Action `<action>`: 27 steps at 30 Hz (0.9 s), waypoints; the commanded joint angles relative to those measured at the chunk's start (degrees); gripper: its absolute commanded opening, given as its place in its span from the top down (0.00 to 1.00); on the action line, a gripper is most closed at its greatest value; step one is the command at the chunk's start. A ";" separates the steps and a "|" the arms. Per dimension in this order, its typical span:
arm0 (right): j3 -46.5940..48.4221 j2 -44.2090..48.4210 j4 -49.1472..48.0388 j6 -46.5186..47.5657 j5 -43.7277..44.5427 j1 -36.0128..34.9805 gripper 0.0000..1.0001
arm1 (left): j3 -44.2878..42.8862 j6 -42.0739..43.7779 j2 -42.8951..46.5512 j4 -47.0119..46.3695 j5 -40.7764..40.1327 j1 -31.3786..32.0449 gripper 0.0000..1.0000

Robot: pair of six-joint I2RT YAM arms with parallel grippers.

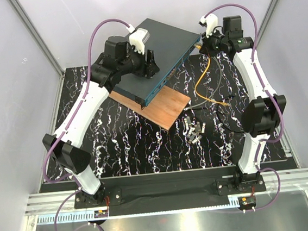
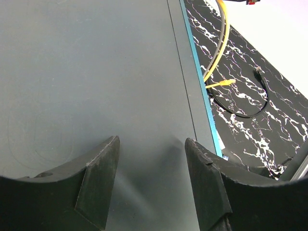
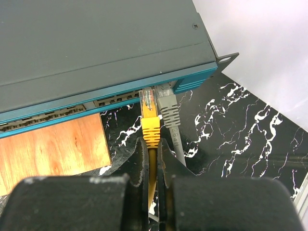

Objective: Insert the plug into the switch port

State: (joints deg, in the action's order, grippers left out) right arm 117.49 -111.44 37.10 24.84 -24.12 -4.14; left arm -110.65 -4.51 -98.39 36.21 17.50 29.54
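Note:
The switch is a flat dark grey box with a teal front face, lying at an angle at the back. In the right wrist view my right gripper is shut on the yellow cable just behind the plug's ribbed boot. The plug points at the switch port in the teal face; its clear tip is at the port's mouth and still shows. From above, the right gripper is at the switch's right end. My left gripper is open and empty, close above the switch's top.
A grey cable's plug sits in the port just right of the yellow plug. A wooden board lies under the switch's front. The yellow cable loops to its free end. Small grey modules and a black cable lie nearby.

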 commanded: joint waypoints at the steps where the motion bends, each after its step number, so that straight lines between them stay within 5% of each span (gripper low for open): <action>1: 2.92 -0.27 -3.17 -0.76 0.56 -0.34 1.00 | -2.38 -0.67 -0.14 -1.66 1.14 -0.36 0.39; 27: 1.51 2.36 -3.97 -0.41 -2.86 -0.43 1.00 | -2.20 -0.59 -0.14 -2.02 1.31 -0.27 0.39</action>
State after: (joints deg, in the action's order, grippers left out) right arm 117.73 -111.61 36.69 23.70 -24.99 -4.12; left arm -110.65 -4.60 -98.39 36.14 17.54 29.54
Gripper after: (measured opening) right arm 0.040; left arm 0.613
